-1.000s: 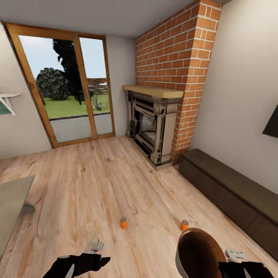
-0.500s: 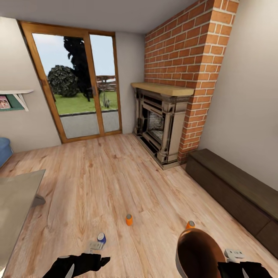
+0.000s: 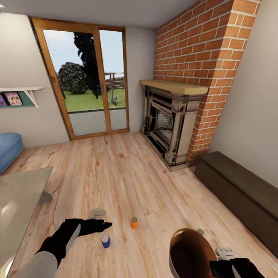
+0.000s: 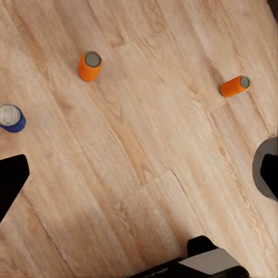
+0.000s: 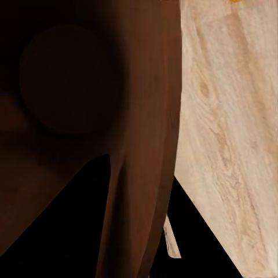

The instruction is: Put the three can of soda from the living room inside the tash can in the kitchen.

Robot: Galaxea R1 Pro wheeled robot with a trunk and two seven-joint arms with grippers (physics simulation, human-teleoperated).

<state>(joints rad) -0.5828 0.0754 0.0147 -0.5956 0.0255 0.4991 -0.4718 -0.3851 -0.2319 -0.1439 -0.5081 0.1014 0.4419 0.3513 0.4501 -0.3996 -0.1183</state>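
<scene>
The whole head view is shifted against the earlier frames, so camera motion is noted, not motion of the room. The left gripper (image 3: 101,224) is now extended further over the plank floor (image 3: 127,181), above the blue can (image 3: 105,241); its jaws are spread wide, nothing between them. The upright orange can (image 3: 134,222) stands just beside. A second orange can (image 4: 234,86) stands upright near the trash can (image 3: 189,251), whose wall is clamped in the right gripper (image 3: 226,259).
</scene>
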